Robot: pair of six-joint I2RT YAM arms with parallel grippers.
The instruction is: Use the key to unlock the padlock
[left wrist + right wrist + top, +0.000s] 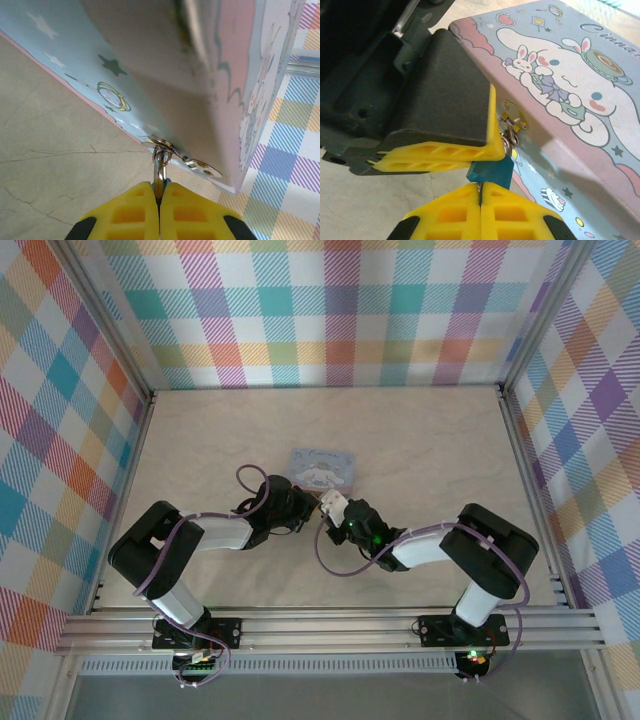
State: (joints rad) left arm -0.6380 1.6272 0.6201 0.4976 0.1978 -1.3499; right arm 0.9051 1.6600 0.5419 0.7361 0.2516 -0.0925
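Right pincer (480, 196) first: its yellow fingers are pressed together, tips right up against the blue body of the tiny dark-blue padlock with the thin silvery shackle (490, 172), though I can't tell whether anything sits in that seam. Over to the left pincer (160, 197): fingers clamped together on the padlock, the silvery shackle rising straight out from between the tips with a sliver of blue showing beside it. That shackle loops through the small silvery metal hasp (512, 117) on the near side of the light blue and pink cartoon-print tin box (580, 100), so the padlock hangs right there at the box's edge, between the two pincers. From above, both black arms meet nose to nose at the box, which sits mid-bench on the pale marbled bench (420, 450), pastel plaid walls (340, 310) all around.
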